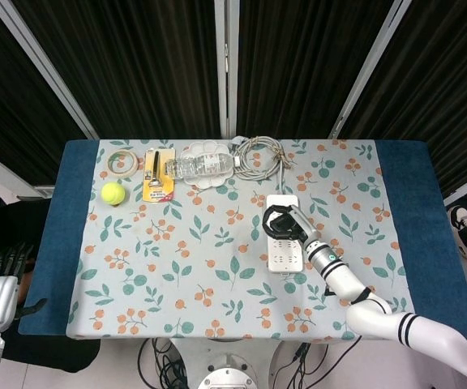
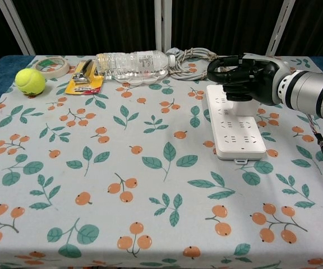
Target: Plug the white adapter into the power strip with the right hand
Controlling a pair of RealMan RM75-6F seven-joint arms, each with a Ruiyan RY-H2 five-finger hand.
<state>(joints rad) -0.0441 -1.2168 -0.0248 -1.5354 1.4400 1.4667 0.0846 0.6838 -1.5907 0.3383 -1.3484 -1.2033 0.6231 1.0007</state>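
White adapter [image 2: 240, 104] on power strip [image 2: 234, 131]

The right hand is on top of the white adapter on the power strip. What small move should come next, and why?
Probably a short, straight press down. The right hand presses on top of the white adapter at the far end of the power strip, but its base is hidden, so I cannot tell if it is fully seated.

Lab-like test booth: black curtains [image 1: 136, 65] behind a cloth-covered table [image 1: 177, 243].
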